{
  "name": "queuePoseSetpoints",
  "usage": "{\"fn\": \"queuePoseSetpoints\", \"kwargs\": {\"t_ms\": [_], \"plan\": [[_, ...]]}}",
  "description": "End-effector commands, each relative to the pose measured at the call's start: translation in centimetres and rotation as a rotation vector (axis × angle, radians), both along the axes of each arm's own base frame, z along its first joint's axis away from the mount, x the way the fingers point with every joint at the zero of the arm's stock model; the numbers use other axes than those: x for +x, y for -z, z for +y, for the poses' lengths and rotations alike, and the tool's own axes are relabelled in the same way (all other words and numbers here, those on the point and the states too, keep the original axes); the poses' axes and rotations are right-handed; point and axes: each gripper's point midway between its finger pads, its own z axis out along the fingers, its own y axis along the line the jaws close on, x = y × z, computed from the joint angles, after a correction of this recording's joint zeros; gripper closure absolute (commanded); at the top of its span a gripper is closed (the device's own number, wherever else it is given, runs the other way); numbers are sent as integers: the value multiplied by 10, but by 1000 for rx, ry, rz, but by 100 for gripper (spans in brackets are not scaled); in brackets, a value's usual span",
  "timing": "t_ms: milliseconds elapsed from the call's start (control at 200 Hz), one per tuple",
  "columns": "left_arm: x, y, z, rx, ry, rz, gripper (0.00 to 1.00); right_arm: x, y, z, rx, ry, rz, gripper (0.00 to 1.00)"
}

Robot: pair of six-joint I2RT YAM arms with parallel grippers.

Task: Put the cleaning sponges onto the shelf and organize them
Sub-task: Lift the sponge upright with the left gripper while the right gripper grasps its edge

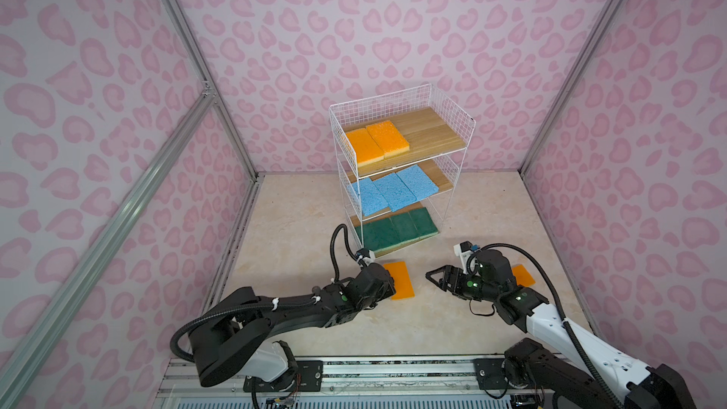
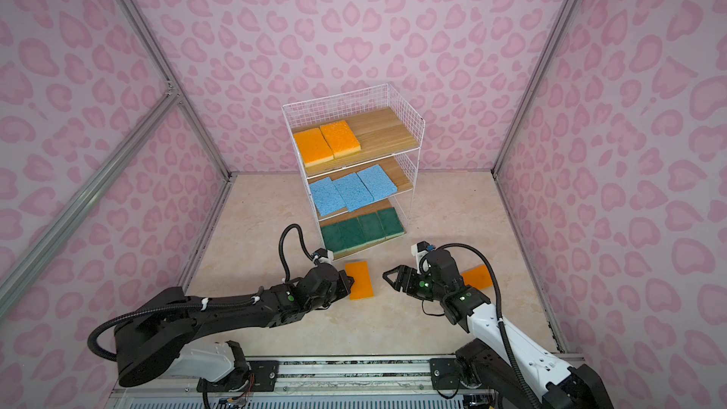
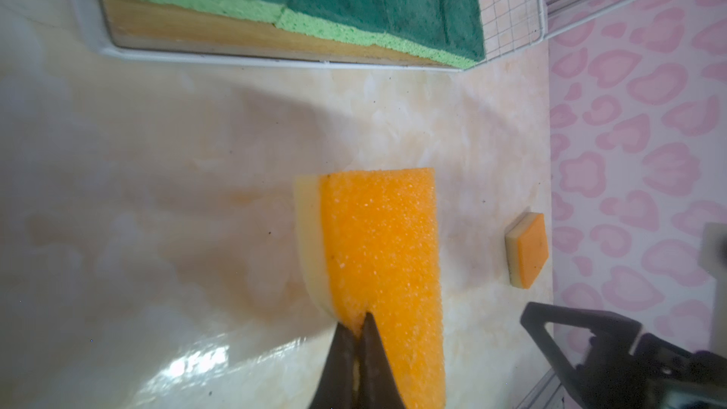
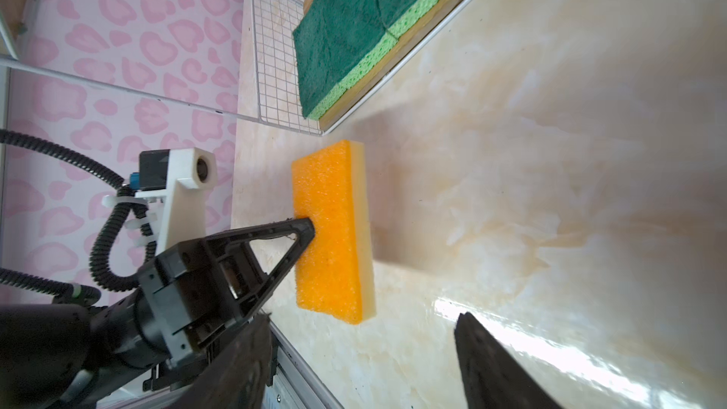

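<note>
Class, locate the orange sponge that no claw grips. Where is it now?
In both top views the loose orange sponge lies on the floor at the right, partly hidden behind the right arm, nearer the robot than the shelf.

Back wall: a pale pink panel printed with darker pink heart-like blotches (image 1: 393, 13) stands behind the far edge of the floor.
Side walls: the left panel (image 1: 59, 112) and the right panel (image 1: 668, 112) carry the same print.
Frame: 2 silver aluminium corner struts (image 1: 191, 45) rise where the walls meet, and 1 diagonal aluminium strut (image 1: 118, 214) crosses the left panel.
Floor: a glossy beige marbled surface (image 1: 299, 230), clouded cream and pale orange.
Near edge: a silver ribbed metal rail (image 1: 393, 367) runs along the floor's front.
Light: soft and even, with a white glare patch (image 3: 189, 363) on the floor in the left wrist view.
</note>
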Motion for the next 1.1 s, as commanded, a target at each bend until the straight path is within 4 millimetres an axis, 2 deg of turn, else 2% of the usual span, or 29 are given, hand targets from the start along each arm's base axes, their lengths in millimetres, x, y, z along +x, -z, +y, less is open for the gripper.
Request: {"fn": "queuePoseSetpoints", "kwargs": {"t_ms": [0, 165, 335, 565, 745, 905, 1095], "plan": [[6, -7, 31, -8, -159, -16, 96, 12, -16, 13, 33, 8, -61, 26], [7, -24, 60, -56, -278, -65, 96, 14, -18, 35, 49, -35, -61, 27], [9, -40, 71, -84, -319, -95, 96, 12, -22, 57, 77, -60, -79, 31], [12, -48, 74, -118, -340, -103, 96, 10, -31, 86, 126, -103, -89, 36], [14, -53, 71, -132, -339, -105, 96, 5, -29, 108, 160, -145, -64, 38], [15, -60, 70, -146, -338, -115, 96, 6, -31, 117, 165, -157, -68, 40], [15, -63, 68, -156, -334, -116, 97, 10, -38, 124, 186, -160, -77, 51]]}}
